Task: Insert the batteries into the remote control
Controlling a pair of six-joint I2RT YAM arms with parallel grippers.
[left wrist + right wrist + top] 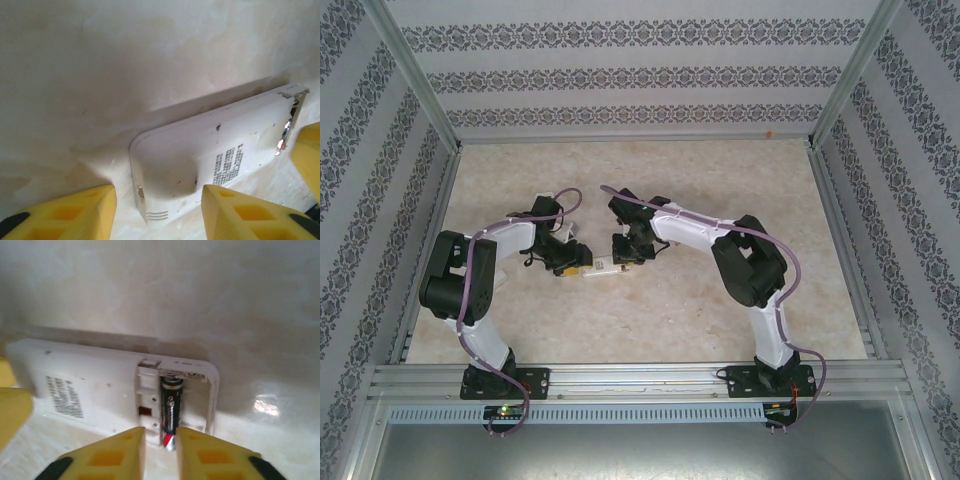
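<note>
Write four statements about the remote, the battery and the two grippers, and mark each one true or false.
1. The remote lies back up on the table with its bay uncovered. True.
2. Both slots of the bay hold a battery. False: one battery is in, and the slot beside it is empty.
3. The right gripper has a fingertip on either side of the battery's near end. True.
4. The left gripper is shut, above the bay. False: its jaws stand wide apart, straddling the remote's other end, away from the bay.
</note>
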